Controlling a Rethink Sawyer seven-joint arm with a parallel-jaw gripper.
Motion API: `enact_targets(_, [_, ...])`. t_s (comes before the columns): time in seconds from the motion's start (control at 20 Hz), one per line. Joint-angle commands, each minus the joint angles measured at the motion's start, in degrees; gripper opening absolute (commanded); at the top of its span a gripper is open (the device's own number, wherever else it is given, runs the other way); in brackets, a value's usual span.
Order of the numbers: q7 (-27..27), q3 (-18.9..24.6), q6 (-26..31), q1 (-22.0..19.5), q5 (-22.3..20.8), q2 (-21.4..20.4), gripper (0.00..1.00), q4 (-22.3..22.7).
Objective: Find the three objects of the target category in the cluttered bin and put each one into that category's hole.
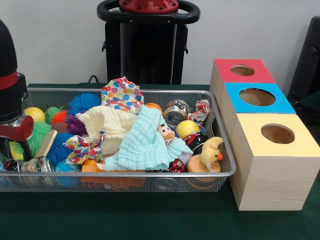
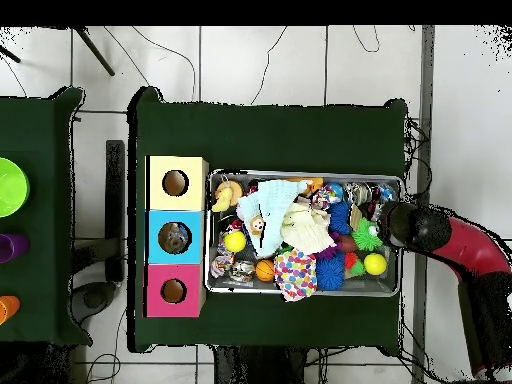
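— While the gripper [image 1: 12, 136] hangs at the bin's [image 1: 150, 90] end away from the boxes, what's done?
— Maybe something pale inside the blue hole [image 2: 175, 238]. A clear piece [image 1: 27, 165] lies below the gripper; its grip can't be told.

Three wooden boxes are standing in a row: one red-topped box [image 1: 243, 71], one blue-topped box [image 1: 257, 97] and one yellow-topped box [image 1: 277, 134], each showing one round hole. One wire bin [image 1: 125, 175] is sitting at their nine o'clock in the front view, holding several cloths, two yellow balls and one yellow duck [image 1: 212, 151].
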Motion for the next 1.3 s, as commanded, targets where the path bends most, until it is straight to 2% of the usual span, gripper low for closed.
enact_targets(0.05, [-14.49,8.00,1.33,0.07,-2.21,0.06,1.00,-3.77])
enact_targets(0.45, [-13.38,7.96,1.84,0.59,-1.58,-0.02,1.00,-4.25])
enact_targets(0.5, [-13.31,8.10,1.75,0.44,-1.54,-0.01,0.00,-4.08])
enact_targets(1.3, [-13.12,8.54,2.14,0.14,-2.15,-0.03,0.00,-3.96])
